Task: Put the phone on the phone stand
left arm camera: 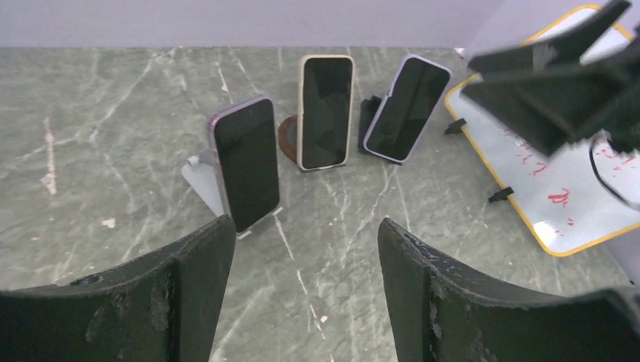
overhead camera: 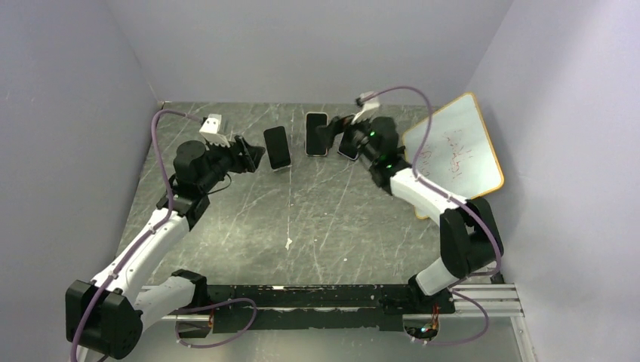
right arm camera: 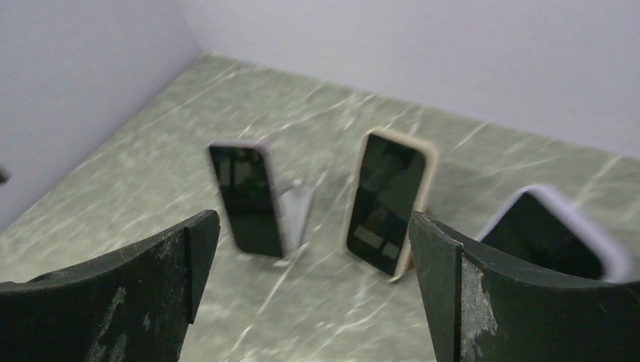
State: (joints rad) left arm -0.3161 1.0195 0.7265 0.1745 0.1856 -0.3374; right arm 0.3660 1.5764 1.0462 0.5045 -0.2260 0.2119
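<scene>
My left gripper (left arm camera: 302, 249) and right gripper (right arm camera: 313, 234) both gape, empty. Left phone (left arm camera: 245, 162) leans on stand (left arm camera: 198, 177). I'd back out straight, no clipping it.

Top external: high above and behind the near edge of the marble table (overhead camera: 317, 226), angled down and forward, far from the cream-cased phone (overhead camera: 316, 134). Left wrist: low over the table, front-left of the cream-cased phone, facing it, fairly near; whiteboard (left arm camera: 573, 188) off to its right. Right wrist: low, right of that phone, nearer, looking leftward, blurred. Shared by all three: cream-cased phone, purple-cased phone (left arm camera: 245, 162) left of it, pale-cased phone (left arm camera: 407, 108) right of it.
</scene>
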